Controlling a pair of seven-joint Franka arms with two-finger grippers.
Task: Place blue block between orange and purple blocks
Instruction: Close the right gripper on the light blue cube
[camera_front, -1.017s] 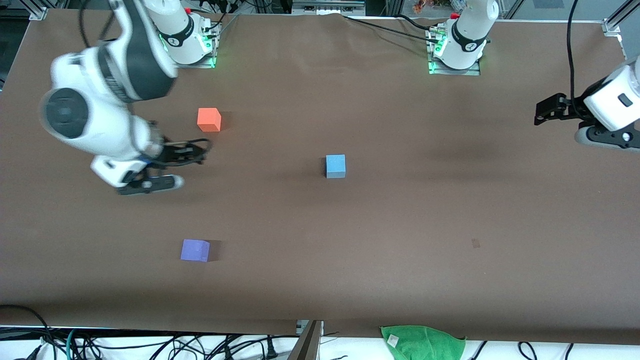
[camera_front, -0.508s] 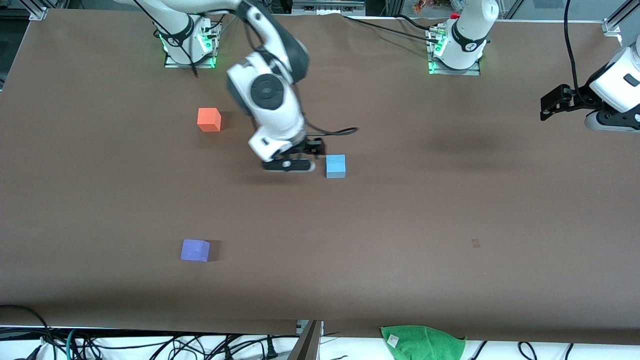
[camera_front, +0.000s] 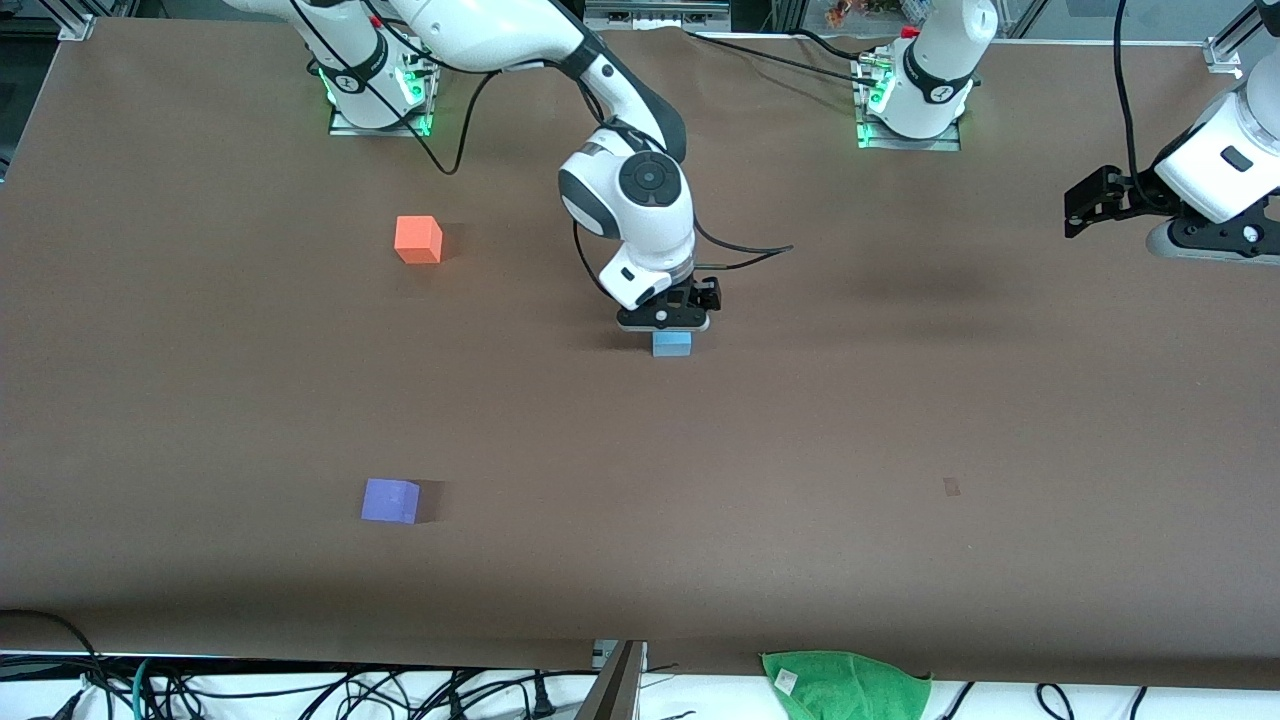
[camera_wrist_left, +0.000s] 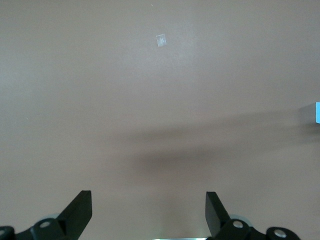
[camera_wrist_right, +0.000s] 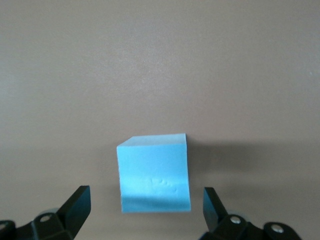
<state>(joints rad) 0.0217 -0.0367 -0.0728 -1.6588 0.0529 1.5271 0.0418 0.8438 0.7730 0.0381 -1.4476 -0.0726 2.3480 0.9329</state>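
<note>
**Hovering over the blue block**

Counting three cubes on our table (camera_front: 900, 420): one blue block (camera_front: 671, 344), one orange block (camera_front: 418, 240), one purple block (camera_front: 390, 500). From the blue block, orange lies at ten o'clock, purple at eight. Our right gripper (camera_front: 664, 322) hangs over it, fingers (camera_wrist_right: 75, 207) spread, clear of its matte sides in the right wrist view. Our left gripper (camera_front: 1078, 210) waits, released.

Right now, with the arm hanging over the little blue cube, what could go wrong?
1. The right tool is open over the blue block, which sits off-centre and slightly turned between the fingers; closing could nudge or twist it.
2. The orange block and purple block lie toward the right arm's end of the table, so a loose grip might drop the cube on the way.

The left tool waits, open.
</note>
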